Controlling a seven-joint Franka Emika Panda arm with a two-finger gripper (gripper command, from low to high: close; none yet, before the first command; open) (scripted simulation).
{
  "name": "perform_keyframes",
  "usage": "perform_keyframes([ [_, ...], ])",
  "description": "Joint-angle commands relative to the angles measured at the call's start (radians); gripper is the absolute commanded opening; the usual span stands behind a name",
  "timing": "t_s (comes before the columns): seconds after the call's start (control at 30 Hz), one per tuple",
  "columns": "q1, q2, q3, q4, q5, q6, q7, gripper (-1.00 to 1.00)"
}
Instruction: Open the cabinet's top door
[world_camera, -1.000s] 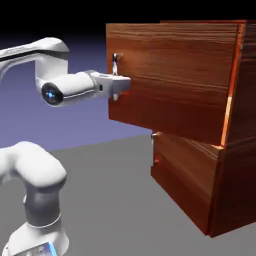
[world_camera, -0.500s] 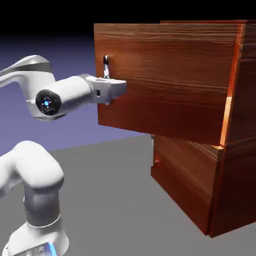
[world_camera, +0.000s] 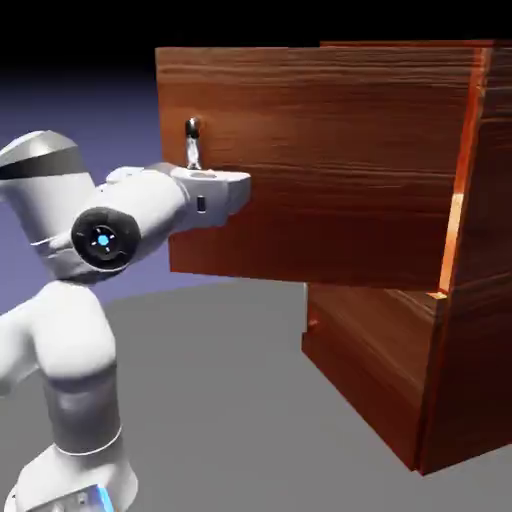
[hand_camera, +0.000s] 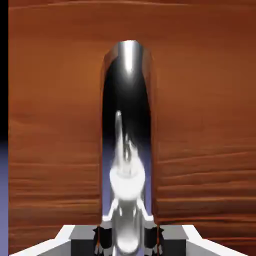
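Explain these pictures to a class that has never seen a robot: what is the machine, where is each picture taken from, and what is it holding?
The machine is a white robot arm in a computer simulation, standing beside a wooden cabinet. The exterior view comes from a camera standing apart from it. The hand view comes from a camera on the robot's hand, looking along the gripper, whose two finger tips show at the bottom edge. Between them is the silver handle of the top door; the gripper is shut on it. That door stands open, swung out from the cabinet. The shorter lower door sits beneath.
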Motion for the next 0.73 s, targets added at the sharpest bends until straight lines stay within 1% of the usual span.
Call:
perform_keyframes([
  [0.0, 0.014, 0.0, -0.036, 0.023, -0.035, -0.031, 0.006, -1.0],
  [0.27, 0.17, 0.059, -0.263, 0.296, -0.207, -0.351, 0.007, -1.0],
  [0.53, 0.384, 0.105, -0.371, 0.586, -0.277, -0.615, 0.023, -1.0],
  [0.67, 0.48, 0.119, -0.399, 0.711, -0.291, -0.718, 0.036, -1.0],
  [0.7, 0.48, 0.119, -0.399, 0.711, -0.291, -0.718, 0.036, 1.0],
])
